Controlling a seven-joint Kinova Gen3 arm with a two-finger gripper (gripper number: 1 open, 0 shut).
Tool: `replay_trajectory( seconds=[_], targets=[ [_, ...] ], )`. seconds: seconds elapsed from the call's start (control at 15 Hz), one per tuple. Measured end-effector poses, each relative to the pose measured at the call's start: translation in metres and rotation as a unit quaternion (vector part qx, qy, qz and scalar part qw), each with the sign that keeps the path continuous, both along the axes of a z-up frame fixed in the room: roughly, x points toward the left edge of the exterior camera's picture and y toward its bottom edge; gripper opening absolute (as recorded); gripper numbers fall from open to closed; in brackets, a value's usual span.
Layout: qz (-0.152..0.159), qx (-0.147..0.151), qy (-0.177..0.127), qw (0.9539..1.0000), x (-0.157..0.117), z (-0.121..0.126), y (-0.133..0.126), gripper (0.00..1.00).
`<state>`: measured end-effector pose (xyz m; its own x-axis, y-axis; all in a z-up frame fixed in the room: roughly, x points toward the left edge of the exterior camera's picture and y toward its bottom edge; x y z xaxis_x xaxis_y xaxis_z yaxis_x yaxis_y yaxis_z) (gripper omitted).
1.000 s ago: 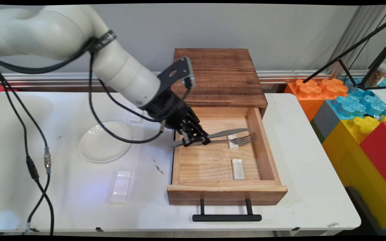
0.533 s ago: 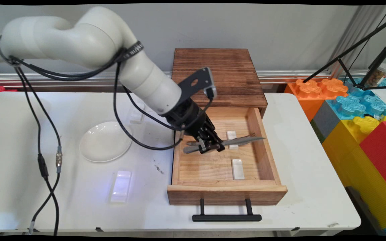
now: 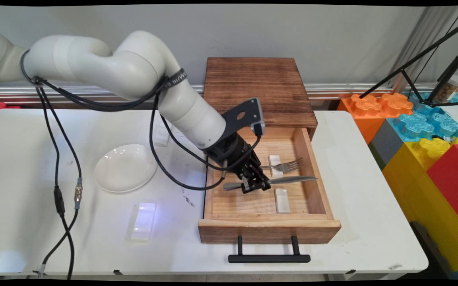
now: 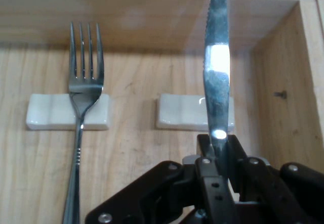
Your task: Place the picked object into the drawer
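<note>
My gripper (image 3: 255, 183) is shut on the handle end of a steel knife (image 3: 292, 179), held level inside the open wooden drawer (image 3: 268, 228). In the hand view the knife blade (image 4: 216, 72) runs up from the gripper (image 4: 218, 145) and passes over a small white rest (image 4: 177, 112). That same rest (image 3: 282, 200) shows near the drawer's front in the main view. A fork (image 3: 288, 165) lies further back in the drawer, its neck on another white rest (image 3: 275, 161). In the hand view the fork (image 4: 83, 82) and its rest (image 4: 45, 112) lie left of the knife.
The drawer belongs to a dark wooden cabinet (image 3: 259, 89) and has a black handle (image 3: 268, 258) at its front. On the table to the left lie a white plate (image 3: 125, 167) and a clear rest (image 3: 143, 221). Coloured foam blocks (image 3: 424, 131) stand at the right.
The gripper has carried the knife right and toward the drawer's front, from over the fork to a spot nearer the front rest. The fork has not moved.
</note>
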<state>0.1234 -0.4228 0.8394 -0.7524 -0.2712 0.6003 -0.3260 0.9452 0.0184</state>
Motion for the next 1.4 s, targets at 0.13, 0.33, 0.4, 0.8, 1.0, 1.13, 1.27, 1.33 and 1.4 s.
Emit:
replay_trajectory(
  seconds=[0.13, 0.33, 0.4, 0.8, 1.0, 1.13, 1.27, 1.33, 1.4],
  targets=[
    [-0.001, 0.002, -0.002, 1.0000, -0.002, -0.011, -0.001, 0.00],
    [0.000, 0.008, -0.006, 1.0000, -0.004, -0.025, -0.003, 0.00],
    [0.000, 0.010, -0.008, 0.9999, -0.004, -0.029, -0.004, 0.00],
    [0.004, 0.018, -0.012, 0.9998, -0.003, -0.046, -0.008, 0.00],
    [0.005, 0.023, -0.012, 0.9997, -0.003, -0.052, -0.009, 0.00],
    [0.005, 0.026, -0.012, 0.9996, -0.003, -0.055, -0.009, 0.00],
    [0.005, 0.029, -0.012, 0.9995, -0.003, -0.057, -0.009, 0.00],
    [0.005, 0.030, -0.012, 0.9995, -0.003, -0.058, -0.009, 0.00],
    [0.005, 0.030, -0.012, 0.9995, -0.003, -0.059, -0.009, 0.00]
  ],
)
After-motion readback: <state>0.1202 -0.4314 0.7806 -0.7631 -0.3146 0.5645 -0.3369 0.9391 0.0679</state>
